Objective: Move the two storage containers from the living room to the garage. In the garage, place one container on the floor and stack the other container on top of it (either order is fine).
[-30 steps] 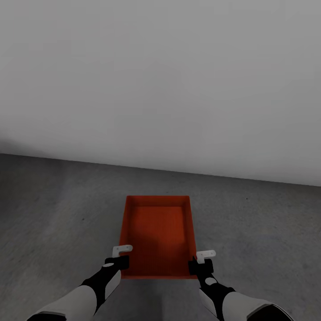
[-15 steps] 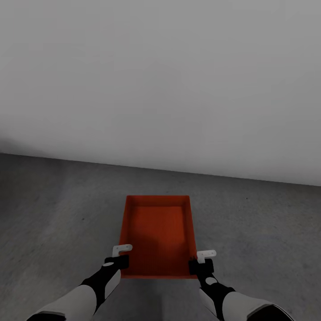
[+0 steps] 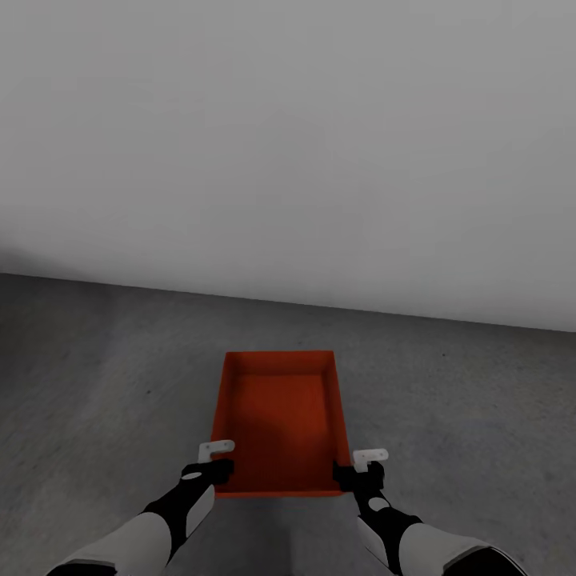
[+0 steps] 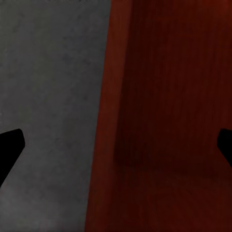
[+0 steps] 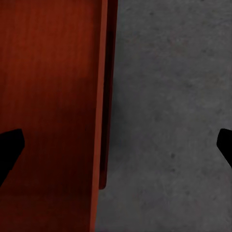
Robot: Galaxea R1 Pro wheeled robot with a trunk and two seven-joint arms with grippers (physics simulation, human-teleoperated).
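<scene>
Bin [image 3: 278, 420]: orange-red, open top, no lid, long axis running near-to-far. Centre of head view, near half of the floor, well short of the wall.
Floor [image 3: 96, 376]: dark grey mottled concrete, all round the bin.
Wall [image 3: 288, 144]: plain white-grey, far side, meets floor in one straight line.
L gripper [image 3: 216, 462]: at the bin's near-left corner, fingers spread wide across the left wall. One white bracket reaches over that wall.
L wrist cam: dark finger [image 4: 9, 147] over bare concrete [image 4: 48, 96], the other finger over the bin's inside [image 4: 169, 106], wall between them. Jaws apart, not pinching; can't tell if a pad touches the wall.
R gripper [image 3: 362, 468]: at the near-right corner, likewise spread across the right wall. White bracket [image 3: 370, 455] outside the wall.
R wrist cam: one dark finger [image 5: 9, 147] over the bin floor [image 5: 48, 87], the other over concrete [image 5: 169, 96], rim edge running between. Jaws apart, not clamped.
Arms: L forearm [image 3: 172, 512] and R forearm [image 3: 384, 524], black wrists, white sleeves, coming in from the near edge either side of the bin.
</scene>
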